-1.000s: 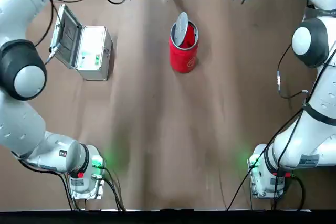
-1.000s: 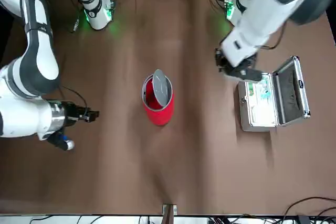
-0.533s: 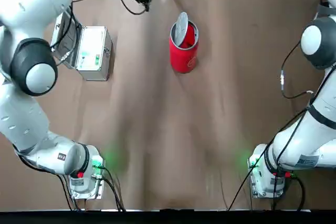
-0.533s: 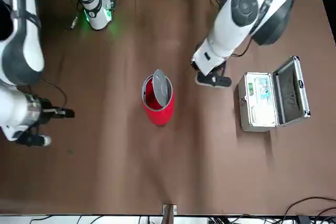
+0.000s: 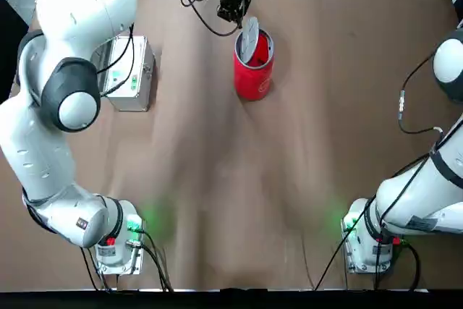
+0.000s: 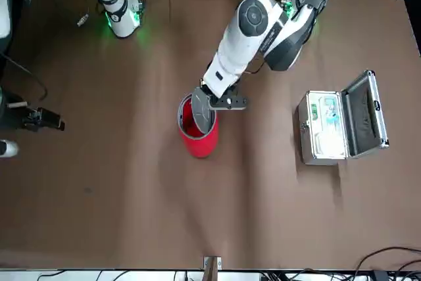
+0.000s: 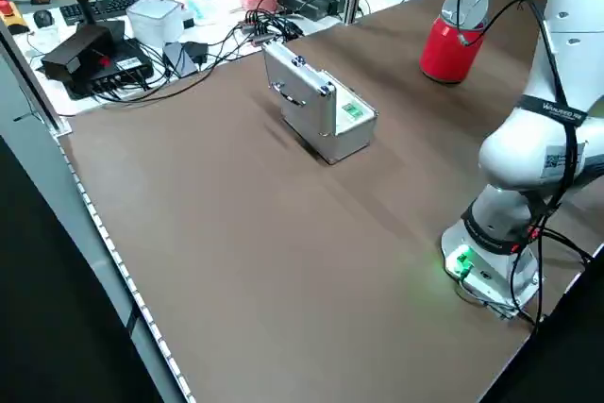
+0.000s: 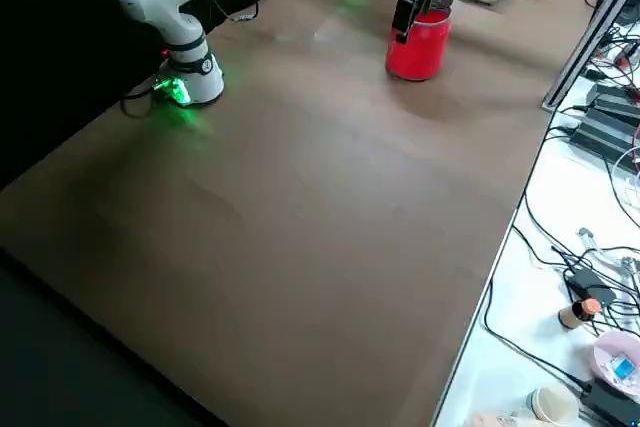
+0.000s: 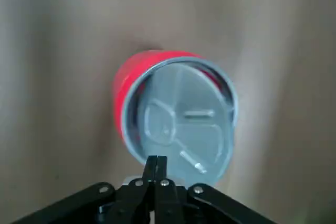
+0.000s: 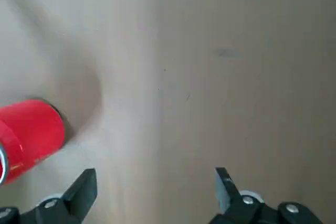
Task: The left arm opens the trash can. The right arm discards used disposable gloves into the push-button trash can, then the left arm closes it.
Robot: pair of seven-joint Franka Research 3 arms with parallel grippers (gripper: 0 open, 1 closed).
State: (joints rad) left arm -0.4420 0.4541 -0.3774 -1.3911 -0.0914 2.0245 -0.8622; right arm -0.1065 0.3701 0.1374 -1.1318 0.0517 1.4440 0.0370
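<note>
Front view, far left: right gripper (image 6: 46, 120), held well apart from the bin; fingers (image 10: 83, 190) spread wide, nothing between them.
Center: red trash can (image 6: 199, 137), upright on the brown table (image 6: 131, 215), grey lid (image 6: 202, 111) raised open.
Beside the lid: left gripper (image 9: 156, 162), poised at the bin's rim; fingertips closed together, empty.
Right: silver case (image 6: 323, 126), hinged open, well apart from the bin.
Gloves: cannot be made out.
</note>
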